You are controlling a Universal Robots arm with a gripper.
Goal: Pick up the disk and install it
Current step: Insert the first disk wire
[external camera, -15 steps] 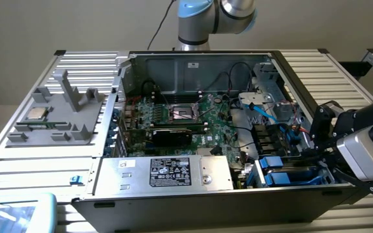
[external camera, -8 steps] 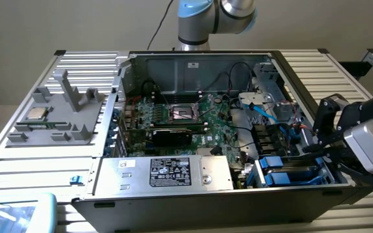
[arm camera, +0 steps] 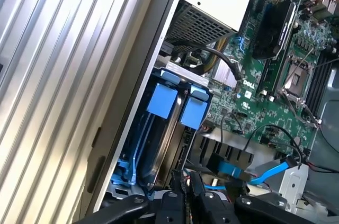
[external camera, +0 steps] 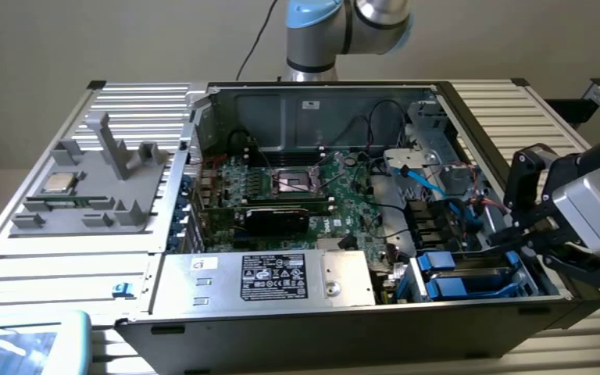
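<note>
In the exterior view, an open computer case lies on a slatted metal table, its motherboard and power supply exposed. The gripper hangs at the case's wall on the exterior view's right, just above the drive bay. Its fingers are drawn almost together, with nothing visible between them. Two blue-framed drives sit side by side in that bay; which is the task's one cannot be told. A processor chip rests on a grey fixture well apart, at the exterior view's left.

In the wrist view, the gripper's black fingers stand nearly closed and empty. Both drives stand on edge against the case wall, blue tabs showing.
</note>
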